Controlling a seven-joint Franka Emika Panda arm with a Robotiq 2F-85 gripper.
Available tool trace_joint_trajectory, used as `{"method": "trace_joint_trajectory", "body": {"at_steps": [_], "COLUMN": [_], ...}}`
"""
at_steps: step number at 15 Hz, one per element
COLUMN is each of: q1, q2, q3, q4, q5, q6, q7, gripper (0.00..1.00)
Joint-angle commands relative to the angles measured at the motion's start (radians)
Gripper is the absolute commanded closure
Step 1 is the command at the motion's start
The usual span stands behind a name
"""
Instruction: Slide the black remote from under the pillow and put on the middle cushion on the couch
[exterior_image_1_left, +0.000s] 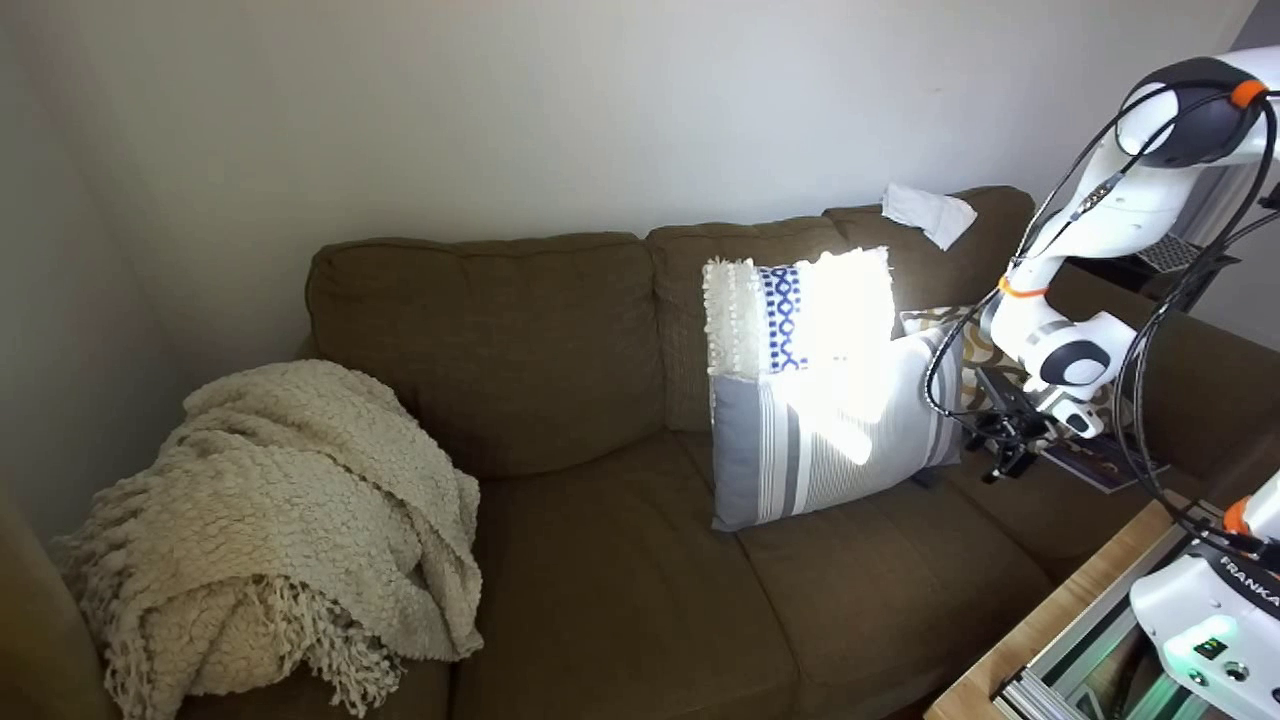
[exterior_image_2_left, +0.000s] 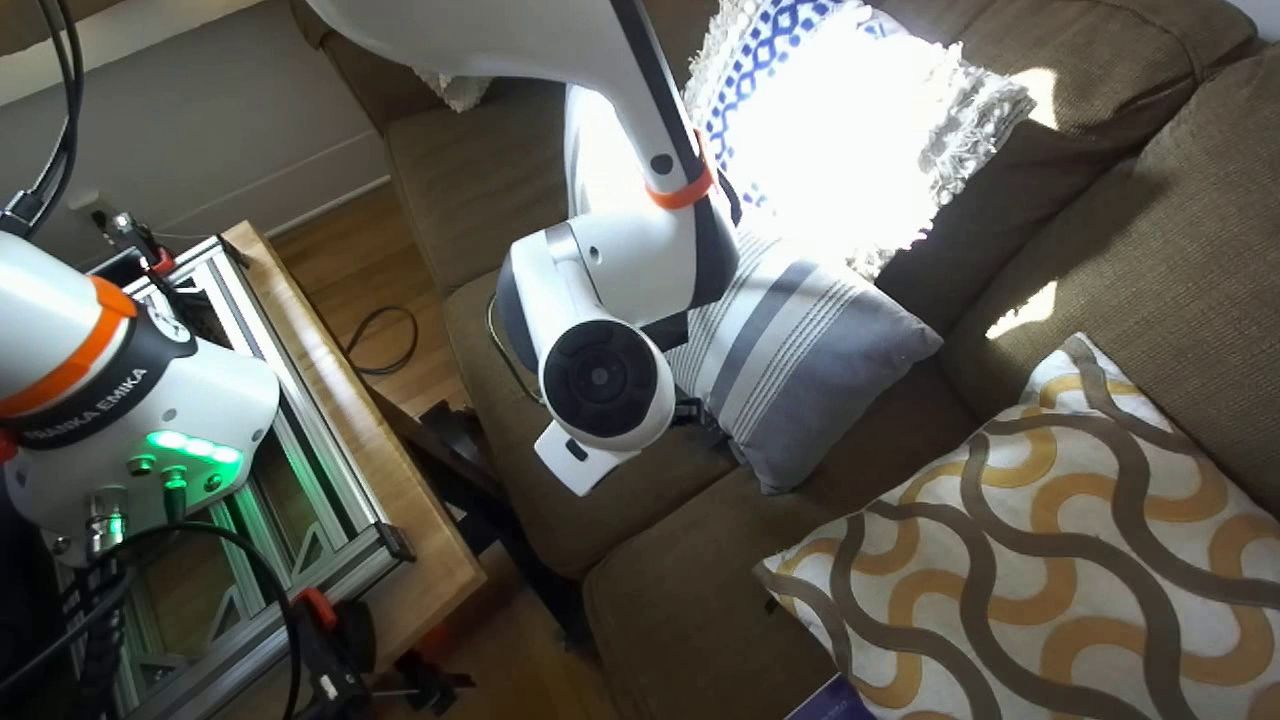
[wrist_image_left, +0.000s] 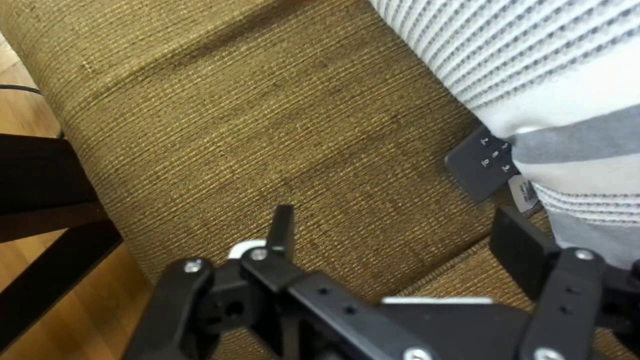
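The black remote (wrist_image_left: 472, 167) pokes from under the striped pillow (wrist_image_left: 555, 95), near an edge of the middle cushion (wrist_image_left: 300, 140). Likely light, stiff, slick: pinch its bare end crosswise. The 2 fingers (wrist_image_left: 282, 232) stand wide, empty.

Couch (exterior_image_1_left: 520, 350) here's brown, remote (wrist_image_left: 470, 167) dark grey, gripper (wrist_image_left: 393, 220) black. Striped pillow (exterior_image_2_left: 800, 350) grey-white; wavy pillow (exterior_image_2_left: 1060, 560) gold, brown, white.

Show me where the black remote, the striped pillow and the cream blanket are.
Black remote (wrist_image_left: 473, 167): in the wrist view, on its exposed end.
Striped pillow (exterior_image_1_left: 830, 468): in an exterior view, on its striped face.
Cream blanket (exterior_image_1_left: 310, 510): in an exterior view, mid-heap.
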Motion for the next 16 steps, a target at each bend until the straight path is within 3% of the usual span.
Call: {"method": "trace_joint_trajectory", "body": {"at_steps": [1,4,10,16], "q1": [0.029,0.031,-0.014,-0.004], "q2": [0.014,0.022,0.130,0.228], "q3": [-0.027,-0.027,-0.052,-0.059], "q4": [0.008,0.014,0.151,0.257], "q5": [0.012,0.013,0.015,0.023], "q6": [-0.019,-0.019,-0.163,-0.197], "q7": [0.004,0.010,0.268,0.519], "gripper": [0.00,0.00,0.00,0.00]}}
